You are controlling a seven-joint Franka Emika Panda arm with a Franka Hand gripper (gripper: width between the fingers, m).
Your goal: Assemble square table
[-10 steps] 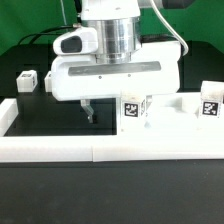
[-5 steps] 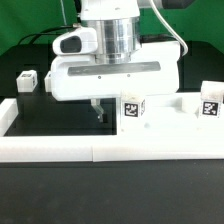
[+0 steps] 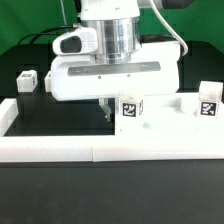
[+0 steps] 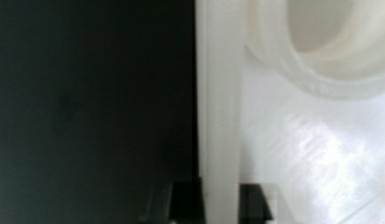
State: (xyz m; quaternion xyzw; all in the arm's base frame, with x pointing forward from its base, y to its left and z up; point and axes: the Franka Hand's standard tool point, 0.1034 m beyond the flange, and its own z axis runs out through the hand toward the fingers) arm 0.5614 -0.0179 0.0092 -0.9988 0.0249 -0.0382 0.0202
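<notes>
The white square tabletop [image 3: 168,112] lies behind the front wall, at the exterior view's right. In the wrist view its edge [image 4: 221,110] runs straight between my fingers, with one round corner hole [image 4: 331,40] beside it. My gripper [image 3: 105,112] [image 4: 219,203] hangs straight down, shut on that edge; the dark fingers [image 4: 185,202] press it from both sides. A tagged white leg post [image 3: 130,109] stands just right of the gripper. Another [image 3: 207,104] stands at the far right. A third [image 3: 26,79] lies at the back left on the black table.
The long low white border wall [image 3: 100,148] runs along the front, and its side arm [image 3: 8,115] comes up at the exterior view's left. The black table surface [image 3: 50,115] lies between them. The robot's white hand body [image 3: 110,75] hides the middle of the scene.
My gripper has stayed in place and closed its fingers on the tabletop edge. The two right-hand posts have shifted only slightly.
</notes>
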